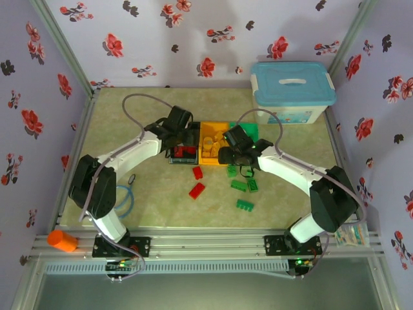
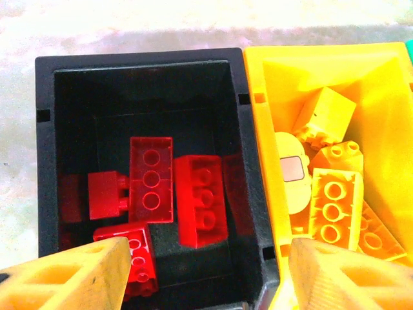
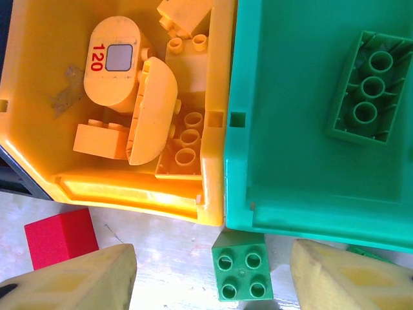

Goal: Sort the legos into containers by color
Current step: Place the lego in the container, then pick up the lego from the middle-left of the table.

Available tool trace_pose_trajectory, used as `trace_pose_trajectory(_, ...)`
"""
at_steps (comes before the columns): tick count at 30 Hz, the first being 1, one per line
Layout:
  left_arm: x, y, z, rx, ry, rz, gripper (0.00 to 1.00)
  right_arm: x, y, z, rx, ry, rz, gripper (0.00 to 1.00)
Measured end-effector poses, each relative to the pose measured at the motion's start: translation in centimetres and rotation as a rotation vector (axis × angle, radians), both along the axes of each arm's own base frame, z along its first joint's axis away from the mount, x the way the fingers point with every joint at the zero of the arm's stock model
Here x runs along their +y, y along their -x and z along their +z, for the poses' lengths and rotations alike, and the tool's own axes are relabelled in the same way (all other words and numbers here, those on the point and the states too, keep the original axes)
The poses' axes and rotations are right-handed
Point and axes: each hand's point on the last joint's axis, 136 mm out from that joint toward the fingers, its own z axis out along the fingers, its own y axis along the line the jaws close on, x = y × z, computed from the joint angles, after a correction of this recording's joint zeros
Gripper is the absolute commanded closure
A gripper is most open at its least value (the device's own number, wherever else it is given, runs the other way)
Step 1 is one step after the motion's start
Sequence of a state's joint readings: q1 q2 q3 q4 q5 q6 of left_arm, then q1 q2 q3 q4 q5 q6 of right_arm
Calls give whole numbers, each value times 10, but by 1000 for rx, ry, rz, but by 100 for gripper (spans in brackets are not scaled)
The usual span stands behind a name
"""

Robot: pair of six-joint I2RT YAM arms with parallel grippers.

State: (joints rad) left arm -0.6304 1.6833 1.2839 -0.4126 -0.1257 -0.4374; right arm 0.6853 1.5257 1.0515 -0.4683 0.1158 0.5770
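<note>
My left gripper (image 2: pixel 210 278) hangs spread over the black rectangular plastic bin (image 2: pixel 45 148) — its long red studded bricks (image 2: pixel 151 179) lie hollow side up, pointing away from me. In the orange plastic bin (image 3: pixel 32 129), a rounded yellow piece (image 3: pixel 116 58) reads "120". My right gripper (image 3: pixel 213 284) is spread too (a square green brick (image 3: pixel 244 265) sits untouched between its fingers). A long green brick (image 3: pixel 369 87) lies hollow side up in the green plastic bin (image 3: pixel 290 142).

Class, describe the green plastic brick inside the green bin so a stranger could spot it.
On the beige table, find the row of three small open plastic bins and take the green plastic bin at its right end. One long green plastic brick lies inside, three round sockets facing up; the other green bricks sit outside it.
</note>
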Motion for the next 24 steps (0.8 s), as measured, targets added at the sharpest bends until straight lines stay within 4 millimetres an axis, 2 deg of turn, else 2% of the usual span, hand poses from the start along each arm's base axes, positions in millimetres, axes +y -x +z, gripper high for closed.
trace_pose_trajectory(2,2,9,0,1,0,-8,34,0,0,0,0,0,0,36)
trace_pose_trajectory(6,1,39,-6,18,-14,-53,32,0,0,-2,4,2,0,35)
trace_pose_trajectory(13,-20,110,-45,102,-76,-205,31,0,0,-9,19,15,0,31)
trace_pose_trajectory(18,-31,151,-67,153,-119,-290,31,0,-1,-8,15,17,-3,31)
trace_pose_trajectory(24,-45,172,-81,178,-143,-343,32,-1,-1,-8,14,18,-7,30)
